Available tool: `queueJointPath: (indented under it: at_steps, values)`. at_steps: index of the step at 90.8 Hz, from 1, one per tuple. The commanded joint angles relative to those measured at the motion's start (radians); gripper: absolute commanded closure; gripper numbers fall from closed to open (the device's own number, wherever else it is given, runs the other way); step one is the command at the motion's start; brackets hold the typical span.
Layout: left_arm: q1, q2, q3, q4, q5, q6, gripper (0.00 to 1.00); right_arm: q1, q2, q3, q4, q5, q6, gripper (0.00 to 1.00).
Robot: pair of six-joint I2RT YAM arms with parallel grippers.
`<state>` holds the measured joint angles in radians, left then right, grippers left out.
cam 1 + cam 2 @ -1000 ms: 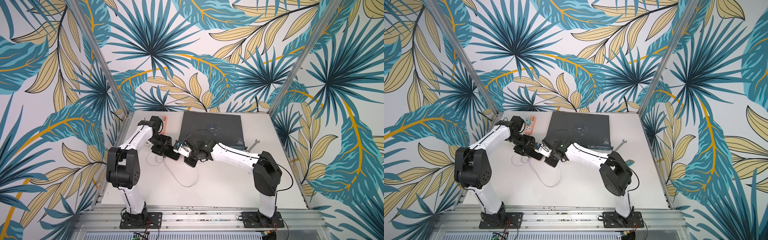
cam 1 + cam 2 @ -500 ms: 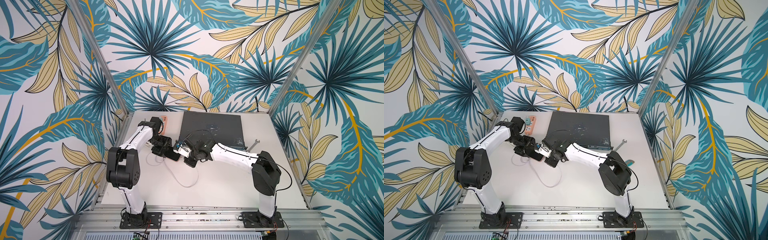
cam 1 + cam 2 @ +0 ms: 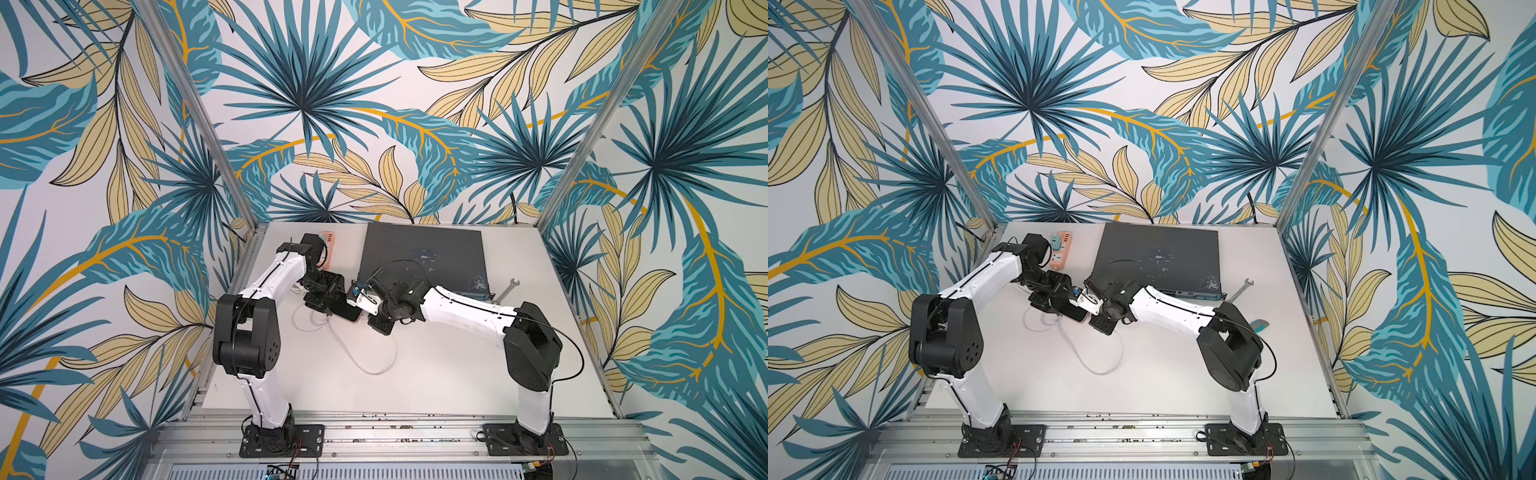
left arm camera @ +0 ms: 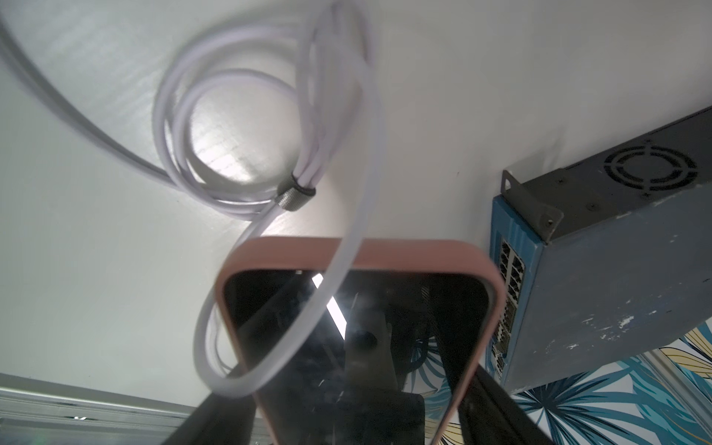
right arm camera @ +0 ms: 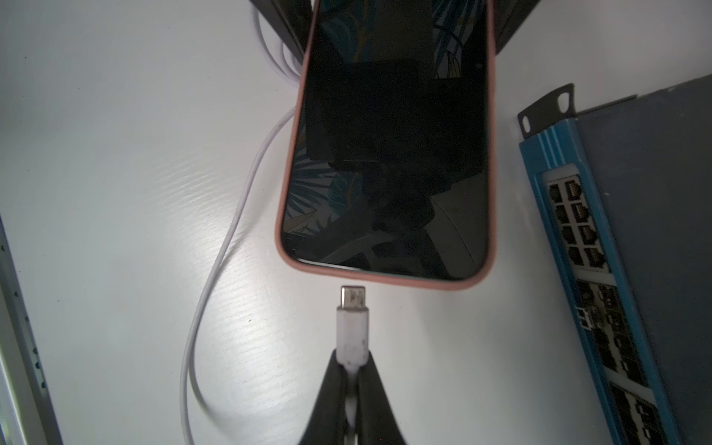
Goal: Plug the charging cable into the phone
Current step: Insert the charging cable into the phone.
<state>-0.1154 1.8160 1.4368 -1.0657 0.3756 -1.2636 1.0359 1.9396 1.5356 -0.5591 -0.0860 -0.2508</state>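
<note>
The phone (image 5: 389, 154), black-screened in a pinkish case, is held off the table at its far end by my left gripper (image 4: 358, 404), whose dark fingers (image 4: 501, 408) flank both long sides. Both top views show it between the two arms (image 3: 348, 311) (image 3: 1074, 312). My right gripper (image 5: 351, 360) is shut on the white plug of the charging cable (image 5: 352, 319). The metal tip points at the phone's near short edge, a small gap away and off its middle. The cable loops over the table (image 3: 365, 357) to a tied coil (image 4: 231, 115), and one strand crosses the screen.
A dark grey network switch (image 3: 419, 253) (image 5: 635, 231) lies close beside the phone at the table's back. An orange power strip (image 3: 1061, 249) sits behind my left arm. A wrench (image 3: 507, 289) lies by the switch's front right corner.
</note>
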Motion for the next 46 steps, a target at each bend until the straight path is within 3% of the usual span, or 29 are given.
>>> queueJointPath:
  at_steps: [1, 46]
  values:
    - [-0.004, -0.015, -0.009, 0.008, 0.023, 0.014, 1.0, 0.007, 0.015, 0.009, -0.01, 0.008, 0.0, 1.0]
    - [-0.005, -0.018, -0.018, 0.029, 0.043, 0.017, 1.0, 0.006, 0.018, -0.001, -0.006, 0.012, -0.003, 1.0]
